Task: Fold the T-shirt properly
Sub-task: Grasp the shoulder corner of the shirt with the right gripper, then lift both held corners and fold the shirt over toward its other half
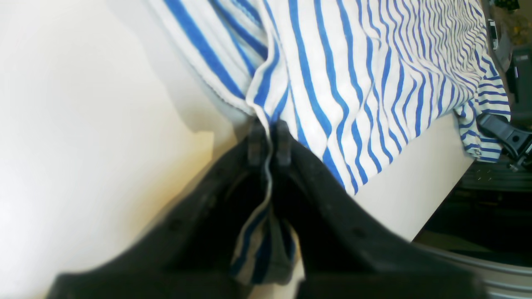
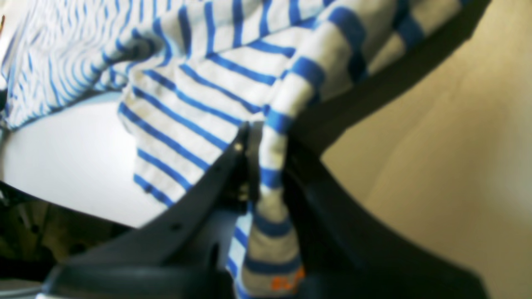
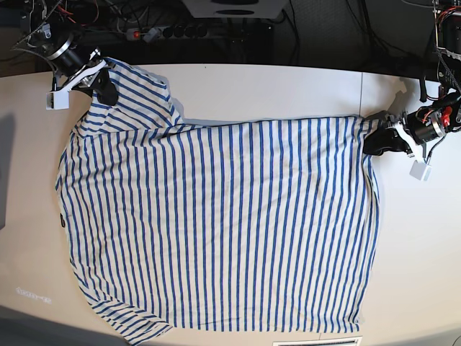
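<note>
The T-shirt (image 3: 216,216), white with thin blue stripes, lies spread wide across the white table (image 3: 288,86). At its right edge, my left gripper (image 3: 371,137) is shut on a pinch of the cloth. The left wrist view shows the left gripper (image 1: 269,143) closed with a fold of the T-shirt (image 1: 353,74) running down between the jaws. At the far left corner, my right gripper (image 3: 101,90) holds the shirt's upper corner. In the right wrist view the right gripper (image 2: 259,162) is shut on a bunched strip of the T-shirt (image 2: 199,91).
Cables and a power strip (image 3: 180,32) run along the dark back edge behind the table. My black right gripper holds a hanging part of the shirt. A small label (image 3: 306,342) marks the front edge.
</note>
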